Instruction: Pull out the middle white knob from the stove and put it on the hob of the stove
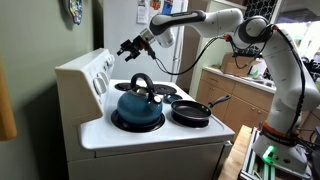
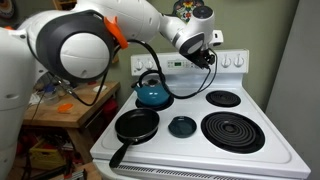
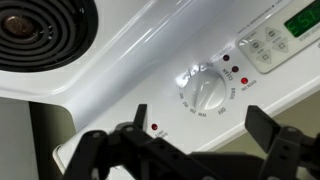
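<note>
Now my gripper [image 3: 198,135] hovers in front of the slanted back panel [image 1: 85,72] of the stove [image 1: 150,150]. My fingers [image 3: 262,125] stand wide apart, with nothing between them. The white knob [image 3: 207,93] sits on its place on the panel, beyond my fingertips and not touched yet.

To do this step well, I think I should advance straight along the axis of the knob until one pad is on each side of it. Then I close firmly and pull at a right angle to the panel, without twisting. For putting it down, a bare white part of the hob [image 2: 180,150] looks best to me, because the blue kettle [image 1: 137,103] and the frying pan [image 1: 192,112] occupy two burners.

Some things I cannot make out. The wrist view shows only this one dial, so I cannot confirm from there that it is the middle one. In the second exterior view the outer dials are large enough to count, but my gripper covers part of the panel. The print around the knob is blurred. How much gap remains between fingertips and knob, I cannot tell.
</note>
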Controlling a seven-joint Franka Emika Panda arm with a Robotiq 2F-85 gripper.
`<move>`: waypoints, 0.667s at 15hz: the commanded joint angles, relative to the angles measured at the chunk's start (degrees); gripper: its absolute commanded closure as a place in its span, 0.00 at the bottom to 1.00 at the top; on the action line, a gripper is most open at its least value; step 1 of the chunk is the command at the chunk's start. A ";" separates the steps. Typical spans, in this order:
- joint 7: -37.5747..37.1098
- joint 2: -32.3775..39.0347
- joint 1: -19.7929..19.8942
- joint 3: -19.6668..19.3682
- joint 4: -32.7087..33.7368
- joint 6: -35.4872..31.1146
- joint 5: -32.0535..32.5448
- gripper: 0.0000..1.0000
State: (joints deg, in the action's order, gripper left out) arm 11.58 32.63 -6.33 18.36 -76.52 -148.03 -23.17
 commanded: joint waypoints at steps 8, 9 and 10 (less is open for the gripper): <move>-0.45 1.39 -0.11 0.74 1.88 0.59 -0.92 0.00; 0.00 1.38 0.18 1.46 1.85 0.74 -1.57 0.00; -0.39 1.28 0.30 1.79 1.70 1.25 -2.02 0.00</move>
State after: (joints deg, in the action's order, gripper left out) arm 11.47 32.90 -6.38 18.83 -76.19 -148.03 -23.37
